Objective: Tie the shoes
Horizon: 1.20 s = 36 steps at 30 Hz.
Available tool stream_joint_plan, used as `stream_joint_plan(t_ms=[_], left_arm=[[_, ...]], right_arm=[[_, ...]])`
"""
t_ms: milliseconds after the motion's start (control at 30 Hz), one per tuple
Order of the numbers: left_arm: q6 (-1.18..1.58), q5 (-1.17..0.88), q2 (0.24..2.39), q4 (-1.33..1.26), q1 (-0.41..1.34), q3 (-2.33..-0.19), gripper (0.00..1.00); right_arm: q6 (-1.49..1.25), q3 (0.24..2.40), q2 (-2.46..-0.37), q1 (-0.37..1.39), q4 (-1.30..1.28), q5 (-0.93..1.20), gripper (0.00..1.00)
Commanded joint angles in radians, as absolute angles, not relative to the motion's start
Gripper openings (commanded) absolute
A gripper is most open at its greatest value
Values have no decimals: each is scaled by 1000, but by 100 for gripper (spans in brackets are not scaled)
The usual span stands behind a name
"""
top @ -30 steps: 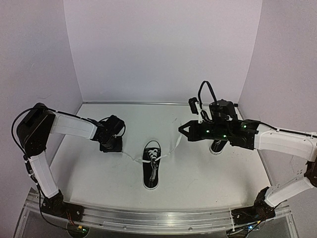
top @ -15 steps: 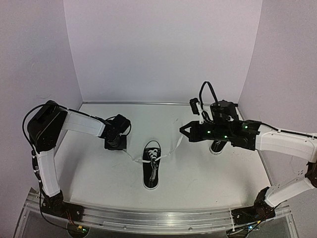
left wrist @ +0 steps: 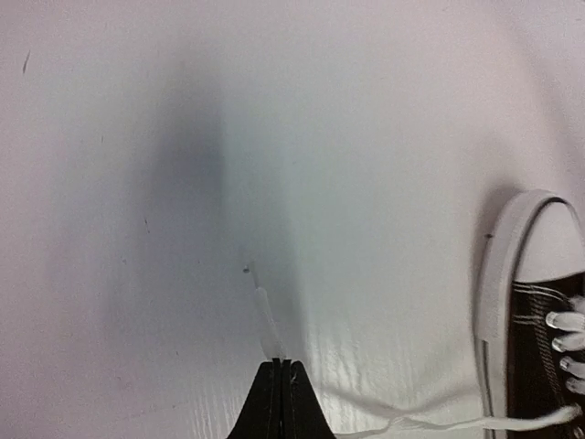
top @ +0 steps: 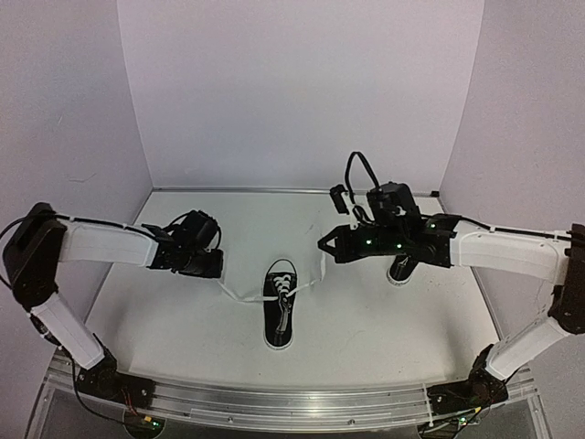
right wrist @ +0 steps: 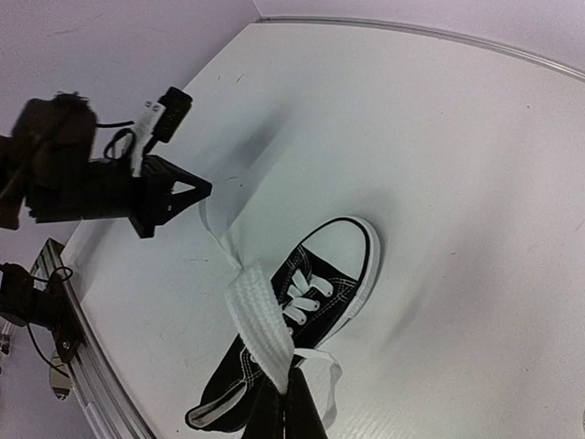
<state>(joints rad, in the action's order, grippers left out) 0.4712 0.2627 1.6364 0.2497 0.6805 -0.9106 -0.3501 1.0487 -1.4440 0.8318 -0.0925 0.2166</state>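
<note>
White laces ran out to either side of a black canvas shoe (top: 281,315) that lay near the middle of the pale worktop (top: 174,320), with its white toe cap towards the back wall and its heel towards the arms' bases. The left lace (top: 239,291) ran low over the worktop from the eyelets to the left pincer (left wrist: 281,368), just to the left of the shoe. That pincer was clenched on it. In the left wrist view the two dark fingers were pressed together, with a short tail of lace and its tip poking out beyond them, and the shoe's white rubber rim showed at the right edge. The right lace (right wrist: 260,320) rose from the shoe as a flat white band to the right pincer (right wrist: 288,389), which was above and to the right of the shoe and clear of the worktop. The right pincer was also clenched, with the band pinched between its fingertips. From the right wrist camera the shoe appeared below the band, its crossed lacing visible, and the left pincer was beyond it with its lace leading back to the shoe. The second shoe (top: 399,271) sat well to the right on the worktop, mostly hidden under the right arm (top: 494,251), so I could not tell how its laces lay.
</note>
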Motion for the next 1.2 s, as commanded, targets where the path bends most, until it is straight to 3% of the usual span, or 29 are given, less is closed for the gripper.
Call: stream_joint_plan(t_ms=[0, 333, 667, 733, 900, 1033, 1167], left_arm=[[301, 252, 1373, 49, 752, -780, 0], [288, 140, 1002, -44, 802, -528, 0], [277, 60, 880, -78, 827, -423, 0], [271, 58, 867, -73, 827, -417, 0], [234, 58, 907, -40, 828, -439, 0], [180, 39, 949, -64, 828, -454, 0], [108, 9, 969, -120, 828, -450, 0]], right_arm=[[-315, 1220, -1581, 836, -99, 332, 0], [-341, 1528, -1887, 858, -100, 488, 0], [-386, 1759, -2163, 944, -100, 569, 1], [-392, 1771, -2186, 952, -102, 585, 10], [-373, 1706, -2111, 946, -107, 557, 47], [-372, 1612, -2007, 906, -110, 545, 55], [-365, 1506, -1928, 848, -131, 518, 54]])
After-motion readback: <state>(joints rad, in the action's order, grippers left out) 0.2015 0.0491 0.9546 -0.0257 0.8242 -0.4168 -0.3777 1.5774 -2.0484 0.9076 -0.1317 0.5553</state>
